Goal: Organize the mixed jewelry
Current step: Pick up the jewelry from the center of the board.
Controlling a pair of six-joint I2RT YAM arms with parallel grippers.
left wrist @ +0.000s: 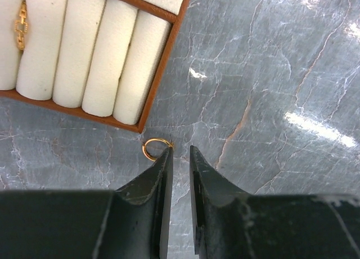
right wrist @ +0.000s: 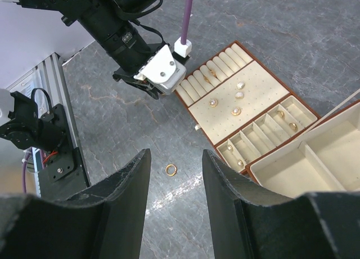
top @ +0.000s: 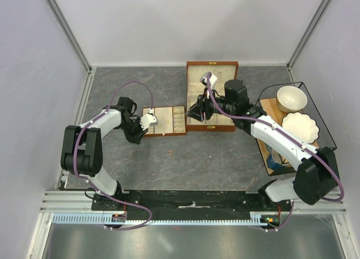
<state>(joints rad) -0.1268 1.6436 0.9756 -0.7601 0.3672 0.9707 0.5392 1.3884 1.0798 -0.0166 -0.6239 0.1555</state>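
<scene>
we find the gold ring (left wrist: 151,149) flat on the bench (left wrist: 270,73), just off the ring tray (left wrist: 163,67) corner. it touches the outer tip of the tray-side finger, outside the gap. the left hand (left wrist: 180,150) stands narrowly open, empty.

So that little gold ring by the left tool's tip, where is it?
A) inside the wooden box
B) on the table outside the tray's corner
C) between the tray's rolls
B: the gold ring lies on the grey table, just outside a corner of the tray, beside the left tool.
</scene>
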